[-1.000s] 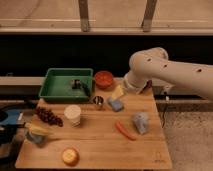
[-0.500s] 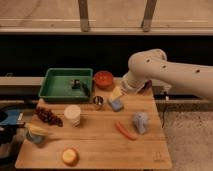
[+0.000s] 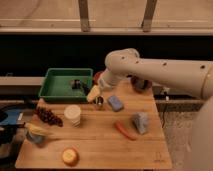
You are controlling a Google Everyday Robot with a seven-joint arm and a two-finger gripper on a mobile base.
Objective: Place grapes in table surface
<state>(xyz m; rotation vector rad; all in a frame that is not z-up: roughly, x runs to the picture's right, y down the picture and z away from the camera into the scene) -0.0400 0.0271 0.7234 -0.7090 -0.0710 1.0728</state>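
Note:
The grapes (image 3: 48,116), a dark purple-red bunch, lie on the table surface (image 3: 100,142) near its left edge, beside a white cup (image 3: 73,114). My gripper (image 3: 94,94) hangs at the end of the white arm over the back of the table, by the front right corner of the green tray (image 3: 50,95). It is well to the right of the grapes and behind them. The gripper is open and I see nothing held in it.
A small dark can (image 3: 99,102) and a blue sponge (image 3: 115,103) sit just under and right of the gripper. An orange carrot (image 3: 123,130), a grey-blue crumpled item (image 3: 140,122), a yellow item (image 3: 38,130) and a round orange fruit (image 3: 70,156) lie around. A red bowl (image 3: 99,76) is behind.
The arm's wrist and gripper have swung left, from above the blue sponge toward the tray's corner. The grapes and other items have not moved.

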